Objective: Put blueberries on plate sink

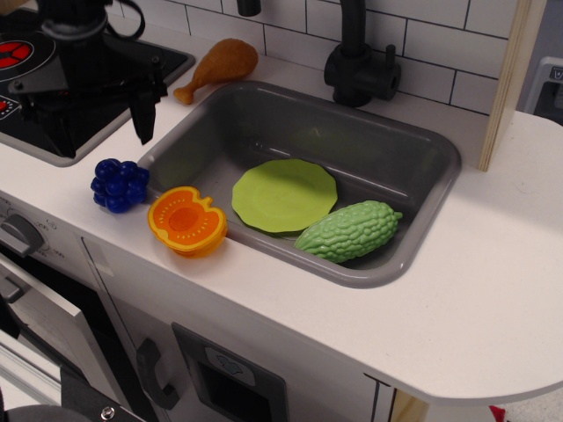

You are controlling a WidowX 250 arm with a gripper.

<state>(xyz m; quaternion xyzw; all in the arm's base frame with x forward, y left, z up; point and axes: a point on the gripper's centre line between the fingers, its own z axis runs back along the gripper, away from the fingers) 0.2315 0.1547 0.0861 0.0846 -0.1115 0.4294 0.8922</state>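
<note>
Gripper (92,123) hung open, fingers spread wide, holding nothing, over the counter and stovetop edge just left of the sink (422,230). Nearest to the viewer, an orange half fruit (186,221) sat on the counter against the sink's front-left rim. Blueberries (119,184) lay just left of it, outside the sink, below the gripper. Inside the sink, the lime-green plate (283,194) touched a bumpy green gourd (348,230). Behind the sink: chicken drumstick (216,67), black faucet (359,63).
</note>
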